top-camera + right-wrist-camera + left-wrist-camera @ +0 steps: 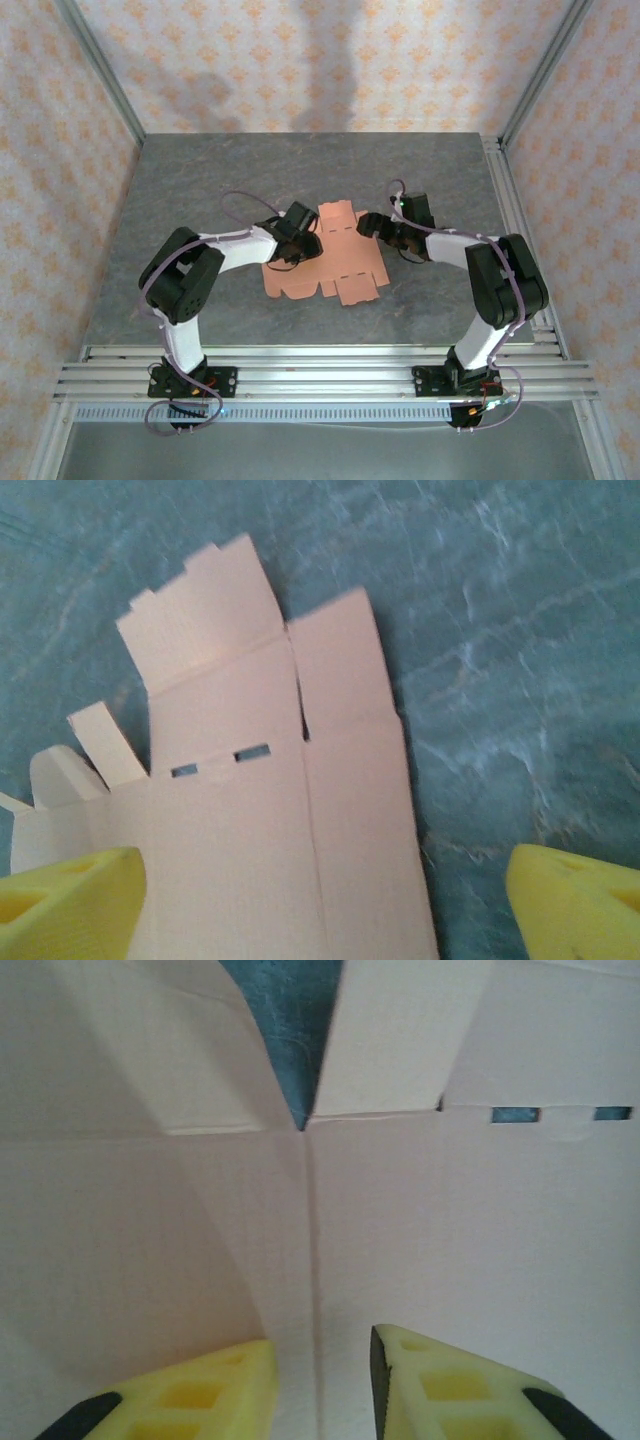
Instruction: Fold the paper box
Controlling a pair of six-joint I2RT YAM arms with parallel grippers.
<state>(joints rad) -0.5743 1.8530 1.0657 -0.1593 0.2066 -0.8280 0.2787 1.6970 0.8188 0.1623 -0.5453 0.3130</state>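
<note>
Grey, stone-patterned counter [200, 200] fills the walled cell, and the paper box [335, 262] lies near its middle as a flat salmon-orange die-cut sheet, between the two arms. Tabs stick out along the sheet's far and near edges.

From the left, the left gripper [305, 243] sits over the sheet's left part. In the left wrist view its yellow fingers [200, 1390] stand close together with a narrow gap, right above a crease in the card. A panel to the left of that crease looks lifted off the counter. Whether the fingers are pinching the card or merely hovering over it I cannot tell.

From the right, the right gripper [368, 224] reaches the sheet's far right corner. In the right wrist view its fingers [70, 900] are spread wide and grasp nothing: one is over the card's left side, the other over bare counter to the right of the sheet.

Two small slots [252, 751] are cut side by side along a fold line near the far tabs.
</note>
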